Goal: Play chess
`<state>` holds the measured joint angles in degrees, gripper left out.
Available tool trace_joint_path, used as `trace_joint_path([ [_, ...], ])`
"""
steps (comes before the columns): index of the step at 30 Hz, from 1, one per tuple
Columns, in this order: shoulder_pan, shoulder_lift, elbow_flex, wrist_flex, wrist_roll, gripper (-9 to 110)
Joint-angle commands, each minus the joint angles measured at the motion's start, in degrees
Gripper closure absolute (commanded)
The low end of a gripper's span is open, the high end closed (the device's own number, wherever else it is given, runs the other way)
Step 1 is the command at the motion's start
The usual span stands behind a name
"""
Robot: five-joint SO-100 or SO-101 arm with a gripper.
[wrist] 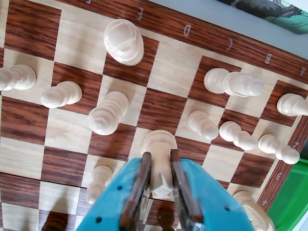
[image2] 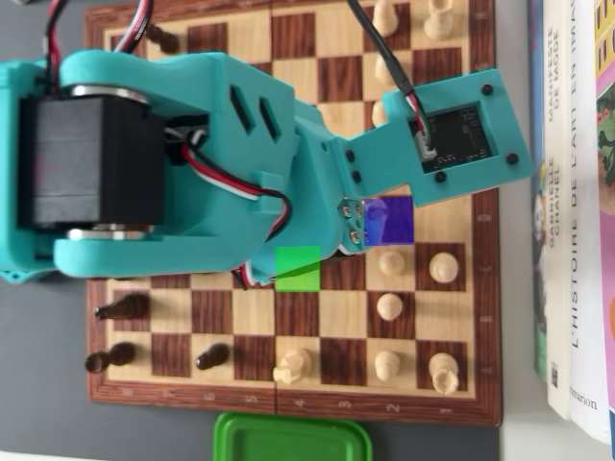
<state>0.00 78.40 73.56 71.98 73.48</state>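
The gripper (wrist: pixel 160 190), at six o'clock in the wrist view, pinches a light, rigid, smooth wooden chess piece (wrist: pixel 159 154) near its top.

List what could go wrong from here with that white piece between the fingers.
1. The gripper is shut on a white chess piece held off upright; it may tip when set down.
2. Another white piece stands close on the left in the wrist view, and a small one sits beside the finger; a sideways move could knock them.
3. In the overhead view the arm hides much of the board, so the target square is hard to check.
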Motion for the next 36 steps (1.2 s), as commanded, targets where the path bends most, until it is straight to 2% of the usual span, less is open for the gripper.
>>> trace_joint_path([
  [1, 0.8, 5.0, 0.4, -0.3, 0.3, 98],
  [17, 6.3, 15.2, 12.0, -0.3, -0.2, 98],
  [29, 9.5, 16.2, 19.7, -0.4, -0.2, 98],
  [36, 10.0, 15.8, 24.1, -5.5, -0.3, 98],
])
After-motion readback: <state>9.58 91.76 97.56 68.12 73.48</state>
